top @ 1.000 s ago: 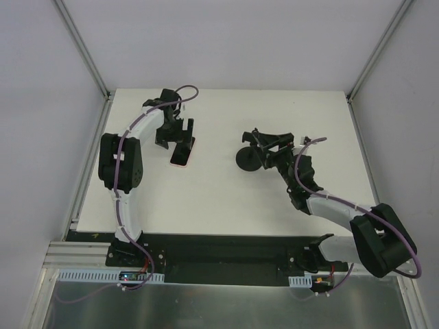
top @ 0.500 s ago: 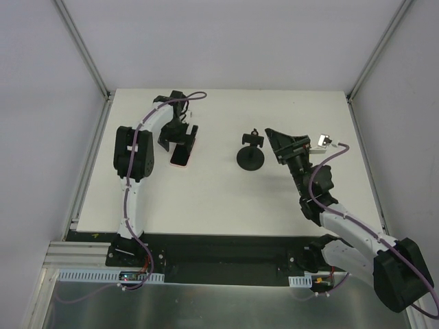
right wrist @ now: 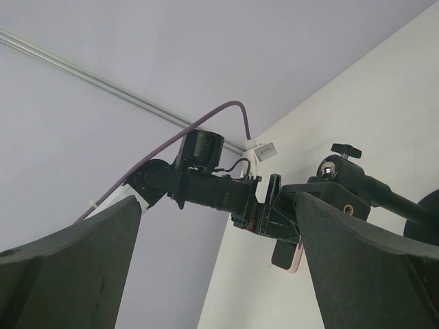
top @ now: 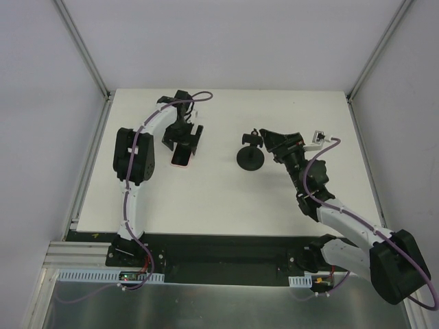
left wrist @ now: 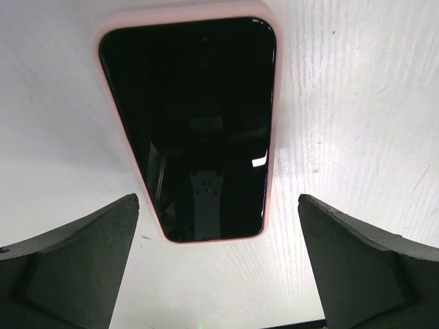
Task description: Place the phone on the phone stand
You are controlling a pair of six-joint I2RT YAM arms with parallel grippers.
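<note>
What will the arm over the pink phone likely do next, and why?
Probably lower the left gripper a little and close on the phone. The phone lies flat on the table, screen up, and the open fingers straddle its near end without touching it; it must be gripped before going to the phone stand.

Both arms look alike: the left arm [top: 156, 122] and the right arm [top: 341, 218] have smooth white shells between chunky black joints, with a purple cable [top: 194, 95] looping along each. The left gripper [left wrist: 218, 199] ends in matt black wedge-shaped fingers [left wrist: 68, 264].
</note>
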